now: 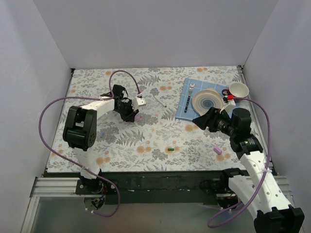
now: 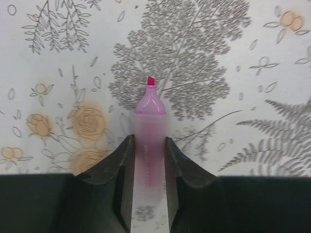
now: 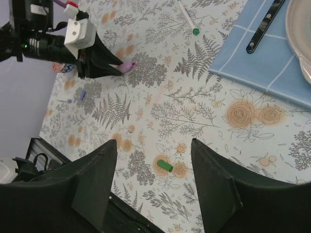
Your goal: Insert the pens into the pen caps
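Left gripper (image 2: pixel 148 141) clenched on the translucent pink pen (image 2: pixel 150 109), well left of the blue checked cloth (image 1: pixel 183 109)
Three slim pens: that chisel-tipped one, a thin white pen (image 1: pixel 159 101) just left of the cloth and a blue-ended white one at far left. Three stubby plastic caps, green cap (image 3: pixel 164 166), lilac cap (image 1: pixel 218 151) and blue cap, lie nearer than the cloth; right gripper (image 3: pixel 154 143) gapes empty

Plate (image 1: pixel 208 101), fork (image 1: pixel 191 88), perhaps a spoon (image 3: pixel 264 25) on blue mat (image 1: pixel 182 112).

Pen (image 2: pixel 149 145) btwn L jaws; cap (image 1: pixel 170 149) nearer, rightward
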Controlling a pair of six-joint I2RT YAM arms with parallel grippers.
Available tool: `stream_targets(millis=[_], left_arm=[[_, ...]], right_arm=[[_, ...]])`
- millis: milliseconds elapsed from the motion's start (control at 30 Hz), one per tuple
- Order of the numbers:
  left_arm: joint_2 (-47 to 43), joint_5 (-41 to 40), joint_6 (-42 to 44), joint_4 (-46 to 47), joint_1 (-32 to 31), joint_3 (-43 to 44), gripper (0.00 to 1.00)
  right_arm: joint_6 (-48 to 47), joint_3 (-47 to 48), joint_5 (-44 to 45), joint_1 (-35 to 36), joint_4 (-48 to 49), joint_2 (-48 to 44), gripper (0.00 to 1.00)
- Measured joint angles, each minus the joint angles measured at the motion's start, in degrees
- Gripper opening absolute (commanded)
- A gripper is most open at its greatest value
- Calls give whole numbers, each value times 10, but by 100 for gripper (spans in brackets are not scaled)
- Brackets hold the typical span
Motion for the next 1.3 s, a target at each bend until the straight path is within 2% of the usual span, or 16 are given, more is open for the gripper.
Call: stream_targets(millis=[167,333,500,633,933,1133,1233,1267,1300], left_arm=[[-132,3,-125,87,-44,-113,0],[-281,30,-259,195,-98,-168,0],[-380,82,-364,298,-123,-237,0],[-423,116,-415,345,-136,-286,0],[-426,137,-458,390,-147,-296,0],[-421,136,-468,397,-154,-296,0],[-421,136,-472,403,-155,-296,0],[-421,136,-474,405,-155,-296,1],[-421,135,-476,407,-155,-296,5]], right_arm=[[79,-37,9,15,64,26,76],[147,-52,54,104,144,100,76],[183,9,92,191,199,204,73],[203,53,123,233,242,243,73],[206,97,172,305,269,287,68],[203,109,196,326,268,308,57],[202,109,200,334,268,308,37],[203,110,200,337,268,309,22],[203,112,198,340,268,311,14]])
